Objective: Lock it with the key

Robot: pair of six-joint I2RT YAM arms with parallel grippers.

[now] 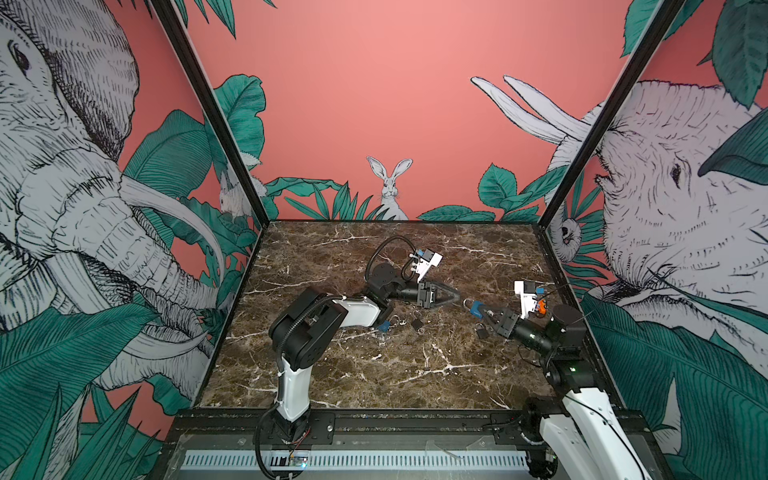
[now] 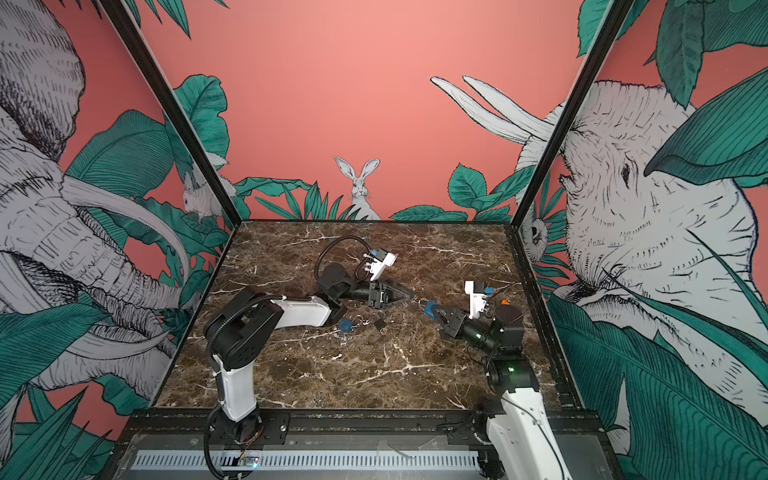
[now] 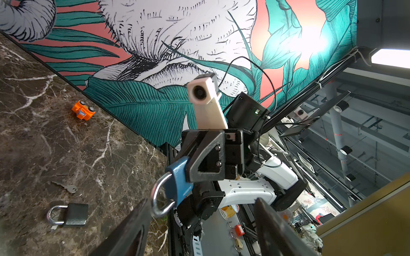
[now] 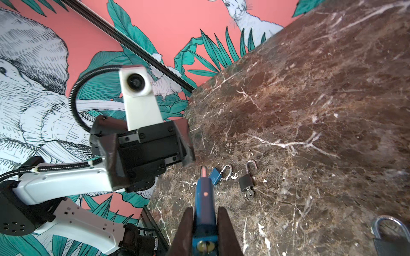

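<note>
Marble table (image 1: 374, 365), near right edge: right tool (image 1: 487, 315) clamped on blue padlock (image 1: 477, 309), shackle (image 3: 153, 197) pointing at left tool (image 1: 453, 296), wide open, empty; loose key (image 3: 67, 188) beside black padlock (image 3: 76, 215)

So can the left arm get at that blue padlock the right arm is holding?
Probably yes. The left end effector is open, its tips close to the blue padlock, whose shackle points toward them with nothing between. The right end effector grips only the body.
</note>
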